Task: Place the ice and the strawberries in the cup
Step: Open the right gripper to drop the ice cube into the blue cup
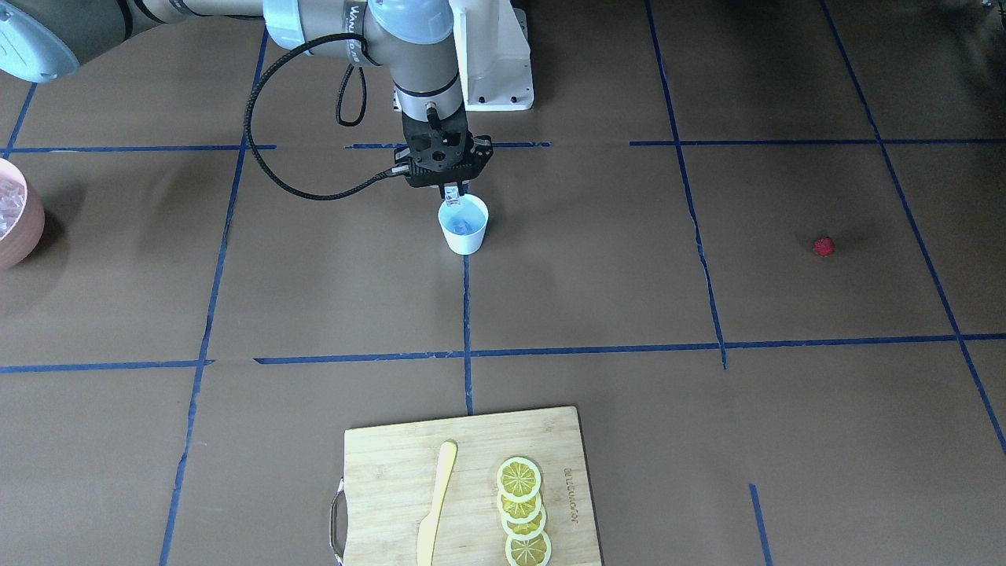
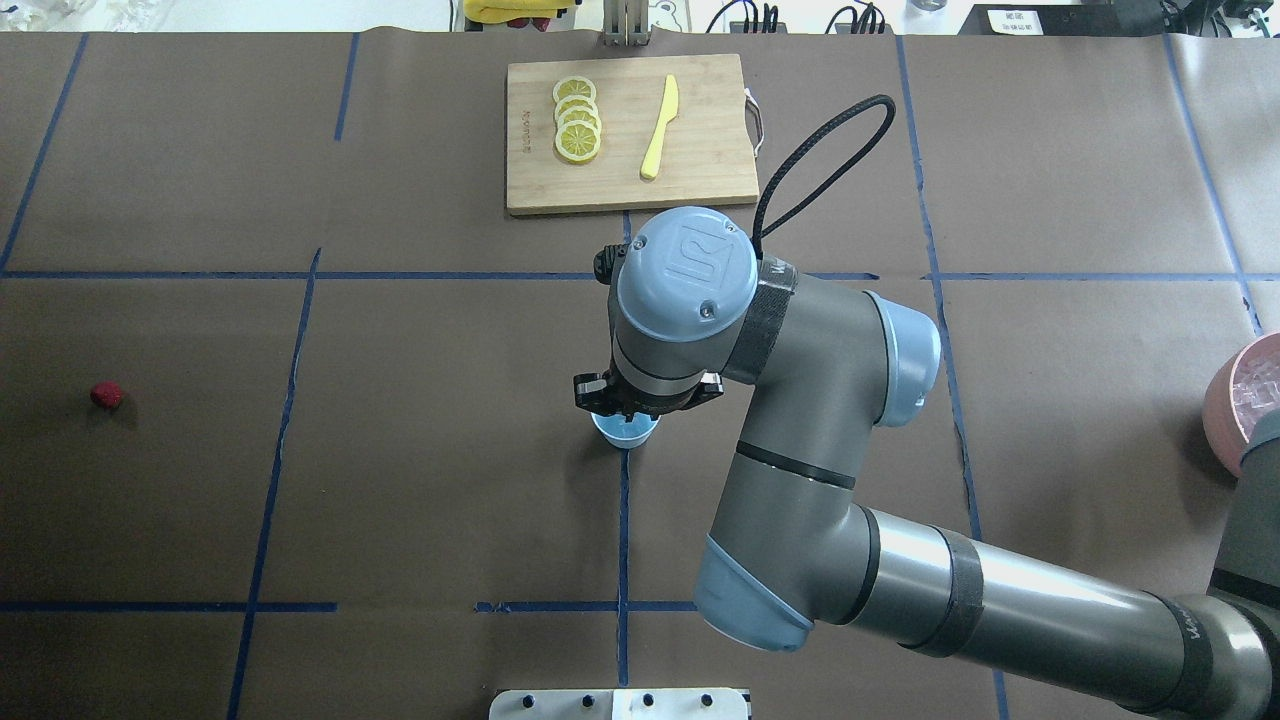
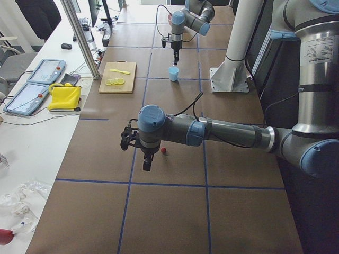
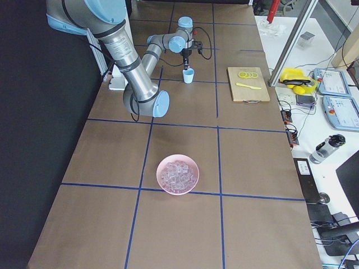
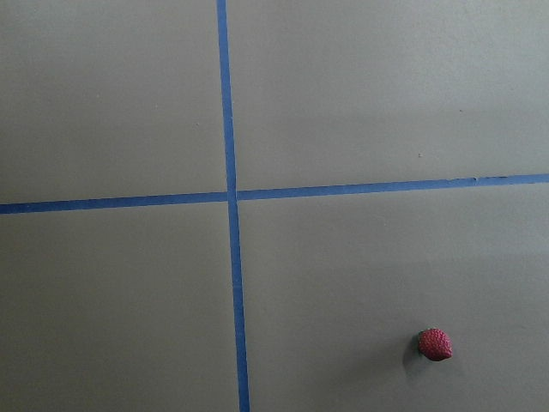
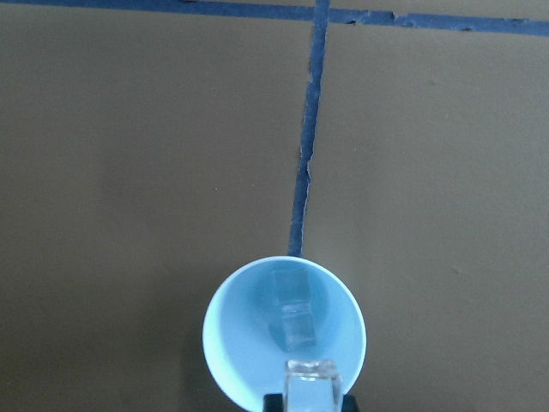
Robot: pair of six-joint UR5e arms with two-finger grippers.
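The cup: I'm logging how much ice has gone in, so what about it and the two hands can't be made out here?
- Ice in the cup: in the right wrist view the clear cubes blend together and the held ice cube overlaps the rim; count unclear.
- In the overhead view the cup is mostly hidden under the right hand and its wrist.
- The left hand: small, seen only in the exterior left view; open or shut unclear.

Matt paper table cover (image 1: 314, 275); wood board (image 1: 385, 456); glossy ice (image 6: 311, 384); smooth cup (image 6: 238, 336).
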